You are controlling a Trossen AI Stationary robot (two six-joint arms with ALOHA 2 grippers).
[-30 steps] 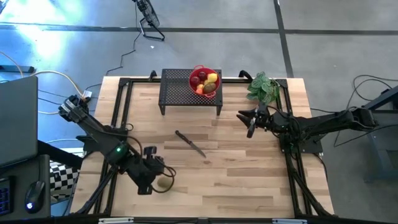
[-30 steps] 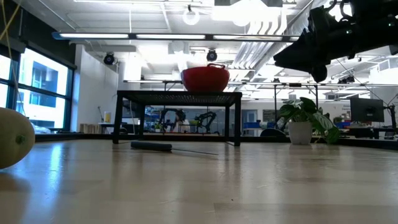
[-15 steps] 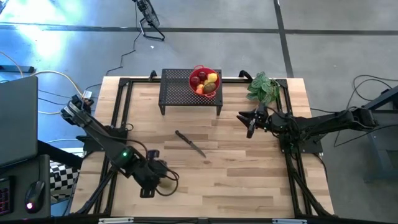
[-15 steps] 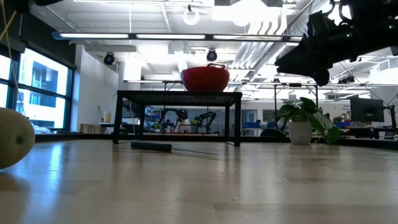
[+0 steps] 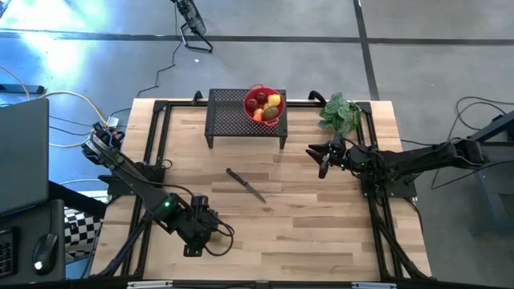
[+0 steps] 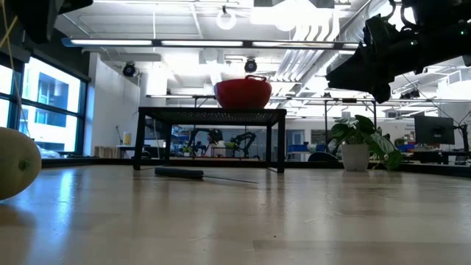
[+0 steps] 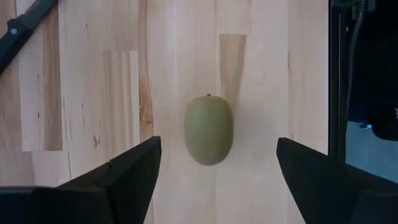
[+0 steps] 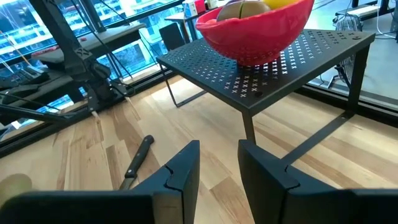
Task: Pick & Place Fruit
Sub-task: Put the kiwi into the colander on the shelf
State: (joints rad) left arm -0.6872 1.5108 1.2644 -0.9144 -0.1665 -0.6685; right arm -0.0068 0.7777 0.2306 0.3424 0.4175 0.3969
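Left claw (image 7: 211,171) stood wide open above the near-left part of the table (image 5: 321,233), nothing between its fingers (image 7: 130,171). In its wrist view a brown-green kiwi (image 7: 208,129) lay on the wood between the two fingers, touching neither. In the high view the left claw (image 5: 210,227) covered the kiwi. In the low view the kiwi (image 6: 16,173) rested on the table surface at the picture's left edge.

Right claw (image 5: 322,164) hung above the right side of the table, near the leafy green plant (image 5: 339,112) and beside the black perforated stand (image 5: 233,120). Its fingers (image 8: 183,171) stood a narrow gap apart, with nothing seen between them.

Remaining fruit (image 5: 266,105) sat in the red bowl (image 5: 255,91) on the stand at the far edge: yellow, dark red and orange pieces visible from above. The right wrist view showed the bowl (image 8: 261,31) on the stand's top, close to one corner.

Dark-handled knife (image 5: 245,185) lay flat mid-table, well apart from the kiwi and both claws.
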